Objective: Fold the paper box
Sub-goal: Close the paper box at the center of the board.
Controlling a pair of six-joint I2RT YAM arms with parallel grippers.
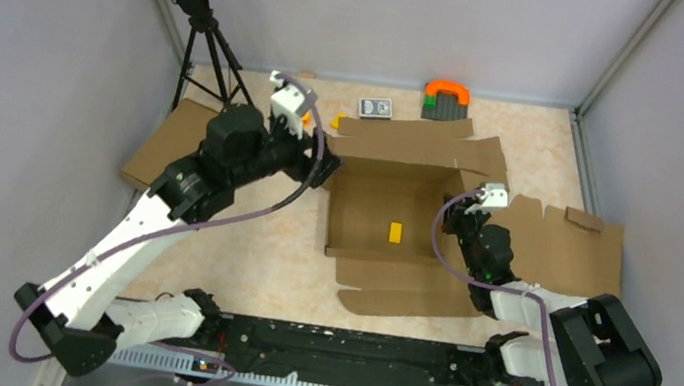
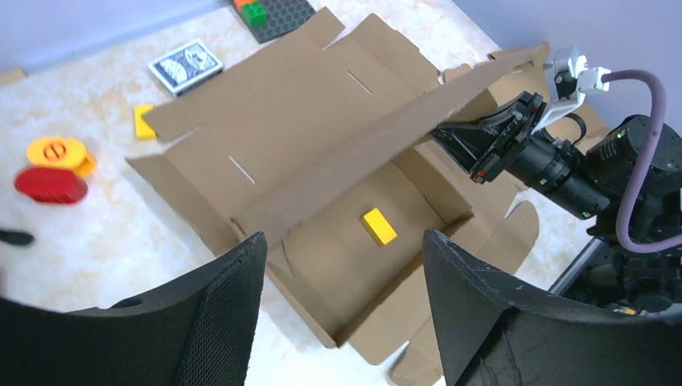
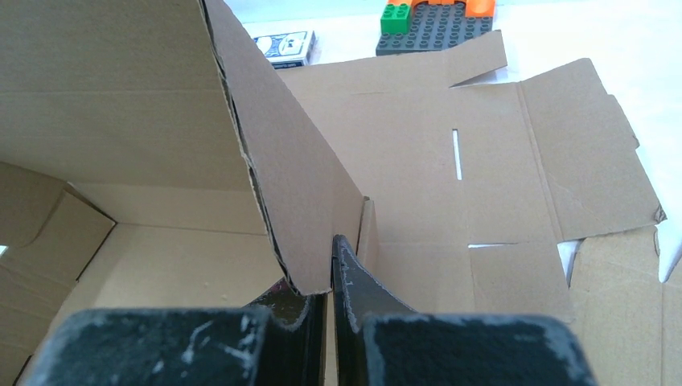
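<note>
The paper box (image 1: 366, 207) lay mid-surface, half formed: walls stood around its floor, while the broad flaps at 12 and 6 o'clock lay flat. The right tool (image 3: 328, 277) pinched a raised wall at the box's 2 o'clock corner. The left tool (image 2: 342, 241) gaped wide and empty at 9 o'clock. Tucking the flaps and closing seemed still to do.

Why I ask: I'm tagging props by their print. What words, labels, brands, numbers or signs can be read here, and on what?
No text reads clearly in any view.
On the card pack: blue patterned print, too blurred to read.
On the yellow disc: a red round mark, too small to make out.
On the paper box: plain cardboard, no print.
</note>
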